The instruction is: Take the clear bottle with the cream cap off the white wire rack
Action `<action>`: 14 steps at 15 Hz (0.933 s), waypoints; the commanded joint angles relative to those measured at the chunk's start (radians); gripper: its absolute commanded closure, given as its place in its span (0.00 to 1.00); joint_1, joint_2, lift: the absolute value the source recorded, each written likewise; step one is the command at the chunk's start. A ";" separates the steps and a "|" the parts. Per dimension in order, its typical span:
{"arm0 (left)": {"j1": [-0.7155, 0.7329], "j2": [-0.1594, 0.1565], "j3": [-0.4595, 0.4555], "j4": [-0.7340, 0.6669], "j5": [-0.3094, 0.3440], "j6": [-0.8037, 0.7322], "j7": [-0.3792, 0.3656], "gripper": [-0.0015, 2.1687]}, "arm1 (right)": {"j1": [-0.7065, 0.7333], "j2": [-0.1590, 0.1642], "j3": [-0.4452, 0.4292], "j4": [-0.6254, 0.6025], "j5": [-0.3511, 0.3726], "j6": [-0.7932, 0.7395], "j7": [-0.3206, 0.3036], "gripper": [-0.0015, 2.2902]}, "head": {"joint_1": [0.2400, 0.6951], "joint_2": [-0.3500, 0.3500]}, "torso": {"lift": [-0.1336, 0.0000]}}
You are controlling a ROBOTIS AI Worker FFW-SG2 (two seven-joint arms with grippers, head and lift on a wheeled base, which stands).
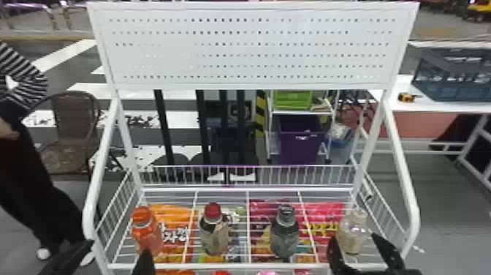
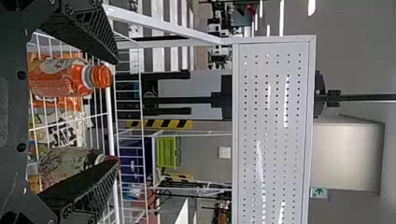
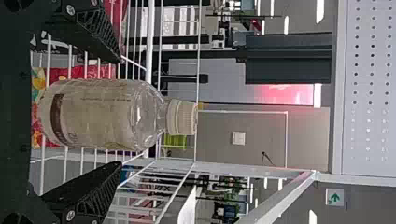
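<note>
The bottle (image 3: 102,114) is standing at the right end of the rack (image 1: 237,266). The right tool (image 3: 120,112) is gaping wide, gripping nothing; centring, closing evenly, then lifting straight is looking safest.

Left gripper (image 1: 118,248): black, wedge-shaped fingers (image 2: 86,30), ridged faces
Right gripper (image 1: 353,237): black, tapered, ridged like the left
Screws (image 3: 70,215): small, round, silvery
Plate (image 2: 18,112): flat, dark, with round holes
</note>
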 commanded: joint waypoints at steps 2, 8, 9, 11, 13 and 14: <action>0.012 0.003 0.001 -0.001 -0.006 -0.003 0.000 0.06 | -0.059 0.004 0.000 0.049 0.003 0.036 0.000 0.05 | 0.57 0.50 | 1.00; 0.011 0.001 0.000 -0.007 -0.007 0.000 0.000 0.06 | -0.062 0.004 -0.003 0.031 -0.012 0.058 0.009 0.31 | 0.57 0.50 | 1.00; 0.009 0.001 -0.002 -0.007 -0.007 0.000 0.000 0.06 | -0.047 0.004 -0.001 0.008 -0.014 0.070 0.009 0.31 | 0.57 0.50 | 1.00; 0.002 0.001 -0.005 -0.005 -0.006 0.006 0.000 0.06 | -0.019 0.004 0.002 -0.055 -0.016 0.101 0.008 0.31 | 0.57 0.50 | 1.00; -0.008 0.001 -0.006 -0.004 -0.006 0.012 0.002 0.06 | 0.027 0.004 0.000 -0.146 -0.026 0.153 0.008 0.31 | 0.57 0.50 | 1.00; -0.014 0.001 -0.006 -0.004 -0.006 0.018 0.000 0.06 | 0.065 0.004 -0.001 -0.204 -0.045 0.208 0.008 0.31 | 0.57 0.50 | 1.00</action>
